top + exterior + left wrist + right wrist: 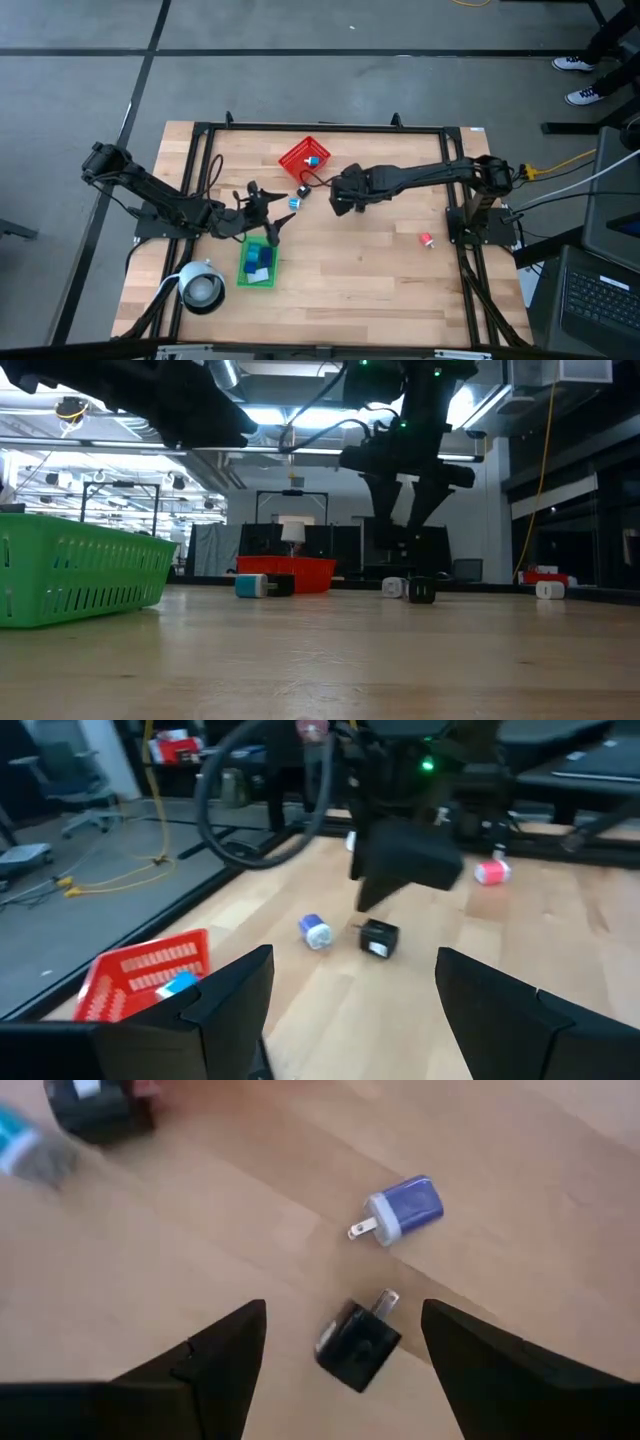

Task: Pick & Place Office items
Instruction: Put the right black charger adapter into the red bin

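Right wrist view: my right gripper [345, 1350] hangs spread wide over a black plug adapter [358, 1342], which lies on the wooden table [560, 1200] between my two fingers [215, 1355], prongs pointing toward a blue plug adapter [405, 1210] just beyond it. In the high view both adapters are hidden under my right gripper, and a blue piece already sits inside the red mesh basket. Step in hand, as I judge it: grasping the black adapter. To do it well I should come straight down, keep the body centred between the fingers, close across its flat sides, not the prongs, and avoid nudging the blue neighbour. My left gripper [350, 995] is open in the air just past the edge of the green tray, which holds blue blocks. A pink-red piece [426, 240] lies well apart from the basket, toward my right base. No brand, label or writing is legible on any item.
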Motion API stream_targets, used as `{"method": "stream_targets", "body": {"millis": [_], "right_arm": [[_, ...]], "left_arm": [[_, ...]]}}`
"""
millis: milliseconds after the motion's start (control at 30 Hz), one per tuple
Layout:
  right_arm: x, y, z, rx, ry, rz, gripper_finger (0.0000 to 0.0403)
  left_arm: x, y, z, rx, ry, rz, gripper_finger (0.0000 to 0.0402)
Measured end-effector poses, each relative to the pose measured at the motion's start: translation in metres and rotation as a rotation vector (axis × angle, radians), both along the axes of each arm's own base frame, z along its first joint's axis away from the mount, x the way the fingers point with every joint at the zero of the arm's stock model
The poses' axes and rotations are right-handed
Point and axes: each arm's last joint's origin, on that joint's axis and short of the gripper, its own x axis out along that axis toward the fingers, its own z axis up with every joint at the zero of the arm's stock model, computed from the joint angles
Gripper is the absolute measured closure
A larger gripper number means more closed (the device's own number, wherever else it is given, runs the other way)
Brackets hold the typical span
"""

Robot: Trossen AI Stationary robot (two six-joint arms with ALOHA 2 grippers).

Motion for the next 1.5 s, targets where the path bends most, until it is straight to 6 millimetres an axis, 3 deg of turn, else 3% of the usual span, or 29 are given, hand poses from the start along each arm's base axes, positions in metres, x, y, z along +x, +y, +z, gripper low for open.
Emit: {"method": "stream_targets", "body": {"millis": [233,333,433,533,667,767,933,1167,1500], "right_arm": [[0.0,0.006,0.0,0.014,-0.079,-0.18,0.0131],[0.0,0.009,0.001,0.001,-0.108,-0.235,0.0131],[0.0,0.018,0.001,-0.002,-0.133,-0.263,0.0131],[0.0,0.028,0.001,0.002,-0.151,-0.275,0.0131],[-0.001,0.037,0.001,-0.006,-0.172,-0.295,0.0131],[-0.001,0.039,0.001,-0.003,-0.187,-0.322,0.0131],[0.0,0.041,0.002,0.001,-0.214,-0.343,0.0131],[0.001,0.041,0.002,-0.019,-0.233,-0.343,0.0131],[0.002,0.041,0.002,-0.03,-0.245,-0.335,0.0131]], "left_arm": [[-0.001,-0.008,0.0,0.032,0.027,-0.1,0.0128],[-0.011,-0.017,-0.002,0.025,-0.037,-0.217,0.0128],[-0.032,-0.026,-0.009,0.035,-0.19,-0.359,0.0128],[-0.064,-0.023,-0.023,0.056,-0.29,-0.362,0.0128],[-0.094,-0.026,-0.04,0.157,-0.227,-0.495,0.0128],[-0.101,-0.031,-0.043,0.175,-0.184,-0.668,0.0128],[-0.107,-0.036,-0.044,0.143,-0.163,-0.809,0.0128],[-0.119,-0.047,-0.045,0.191,-0.157,-0.882,0.0128],[-0.133,-0.049,-0.034,0.231,-0.219,-0.853,0.0128]]}}
